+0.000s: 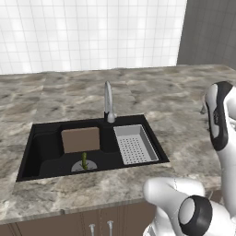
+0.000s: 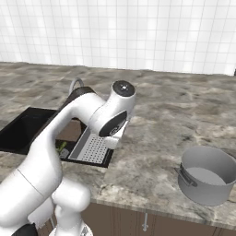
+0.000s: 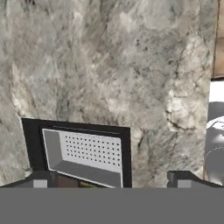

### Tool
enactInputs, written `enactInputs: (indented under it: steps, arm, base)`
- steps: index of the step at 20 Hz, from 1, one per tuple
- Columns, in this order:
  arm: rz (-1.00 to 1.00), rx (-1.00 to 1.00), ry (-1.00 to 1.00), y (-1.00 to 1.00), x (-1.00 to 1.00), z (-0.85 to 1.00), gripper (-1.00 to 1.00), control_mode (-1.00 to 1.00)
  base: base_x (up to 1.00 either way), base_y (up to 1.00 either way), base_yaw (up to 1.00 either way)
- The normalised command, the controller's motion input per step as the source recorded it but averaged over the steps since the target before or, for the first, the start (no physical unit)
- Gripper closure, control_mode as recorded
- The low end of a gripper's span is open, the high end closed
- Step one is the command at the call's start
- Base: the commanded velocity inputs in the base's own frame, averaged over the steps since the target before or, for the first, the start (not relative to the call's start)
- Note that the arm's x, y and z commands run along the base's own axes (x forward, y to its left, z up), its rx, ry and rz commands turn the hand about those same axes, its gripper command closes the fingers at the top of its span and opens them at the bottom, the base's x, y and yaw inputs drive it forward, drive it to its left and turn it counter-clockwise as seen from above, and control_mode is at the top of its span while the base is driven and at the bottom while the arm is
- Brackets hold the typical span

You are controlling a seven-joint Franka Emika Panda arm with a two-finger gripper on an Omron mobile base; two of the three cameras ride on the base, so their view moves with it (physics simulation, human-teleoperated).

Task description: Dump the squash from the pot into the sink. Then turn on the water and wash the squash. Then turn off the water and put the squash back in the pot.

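Gripper (image 3: 111,180) jaws stand wide apart, and nothing is held between them. In the hand view its two dark finger tips (image 3: 40,178) poke up at the bottom, one over the edge of the sink and one over the stone counter (image 3: 113,65).

From the left base view, the small yellow-green squash (image 1: 84,160) lies in the black sink (image 1: 44,150), right at the round grey drain (image 1: 84,166). A brown board (image 1: 80,139) leans in the sink behind it. A grey tray with holes (image 1: 135,144) sits in the right side of the sink. A curved grey tap (image 1: 108,101) stands behind the sink.

From the right base view, the grey pot (image 2: 206,174) stands upright on the counter, well away from the sink, near the front edge. It looks empty inside. The white arm (image 2: 78,122) bends over the tray.
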Motion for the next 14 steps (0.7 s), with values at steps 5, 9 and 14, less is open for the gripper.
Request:
enactInputs:
  steps: [5, 9, 14]
  arm:
    - [0.66, -0.02, -0.07, 0.41, 0.33, 0.05, -1.00, -1.00]
    - [0.60, -0.17, -0.31, 0.50, 0.21, 0.00, -1.00, -1.00]
    - [0.55, -0.23, -0.53, 0.38, 0.12, 0.00, -1.00, -1.00]
  base:
    - [0.00, 0.00, 0.00]
    - [0.00, 0.00, 0.00]
    - [0.00, 0.00, 0.00]
